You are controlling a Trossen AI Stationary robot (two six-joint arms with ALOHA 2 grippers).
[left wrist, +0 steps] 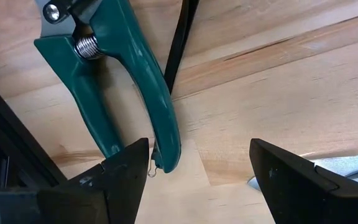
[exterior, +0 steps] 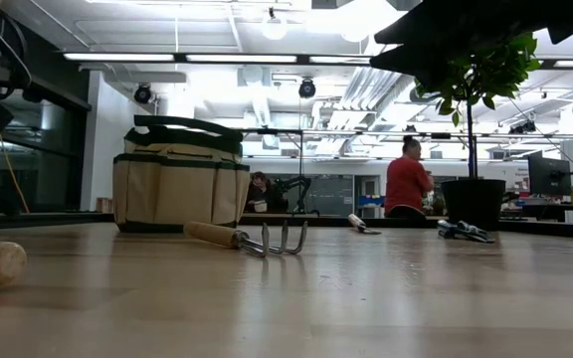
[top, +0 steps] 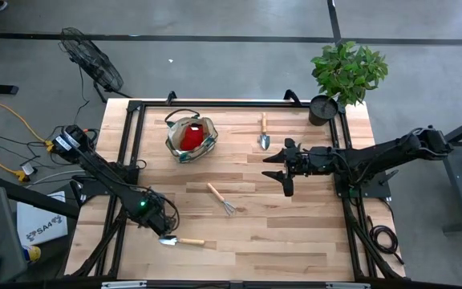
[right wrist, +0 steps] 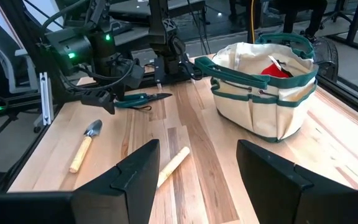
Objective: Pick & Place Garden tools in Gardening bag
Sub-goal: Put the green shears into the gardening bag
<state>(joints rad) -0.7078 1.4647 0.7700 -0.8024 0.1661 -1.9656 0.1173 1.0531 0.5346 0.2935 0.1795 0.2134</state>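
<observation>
A: Where are the shears (left wrist: 114, 93)?

B: On the table (top: 295, 225) at its left edge, under the left gripper (left wrist: 197, 171); its fingers are spread wide, holding nothing, one beside a green handle.

A: How will they handle?

B: Stiff metal, probably smooth and slippery; grip both handles together, mid-length.

A: And the right gripper (right wrist: 197, 165)?

B: Wide too, empty, hovering mid-table. The bag (top: 191, 136) already holds a red item (top: 192, 138).
</observation>
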